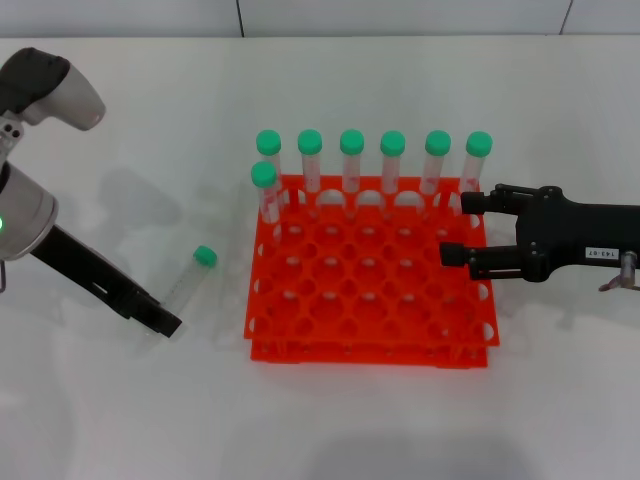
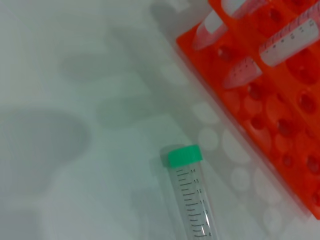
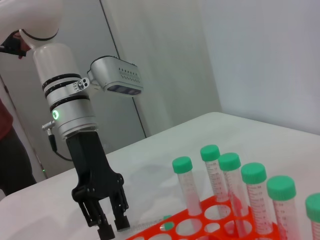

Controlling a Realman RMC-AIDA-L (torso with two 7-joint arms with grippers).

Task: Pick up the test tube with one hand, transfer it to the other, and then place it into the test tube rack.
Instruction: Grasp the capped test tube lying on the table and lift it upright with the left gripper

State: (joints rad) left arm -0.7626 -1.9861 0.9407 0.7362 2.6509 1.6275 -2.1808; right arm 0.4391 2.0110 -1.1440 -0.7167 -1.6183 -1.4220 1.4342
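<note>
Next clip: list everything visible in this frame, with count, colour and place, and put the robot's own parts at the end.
Loose clear plastic test tube with green cap: one, lying on the table left of the rack, cap pointing away from the robot.
Standing green-capped clear tubes: seven, upright in the rack; six along the far row, one in the next row at the left corner.
Bright orange two-tiered plastic test tube rack: one, centre of the table; most holes empty.
White table: one, under everything.
Left gripper: black, unlabelled, silver wrist with green light; low at the loose tube's near end, fingers open in the right wrist view.
Right gripper: black, white label, open, over the rack's right edge.
</note>
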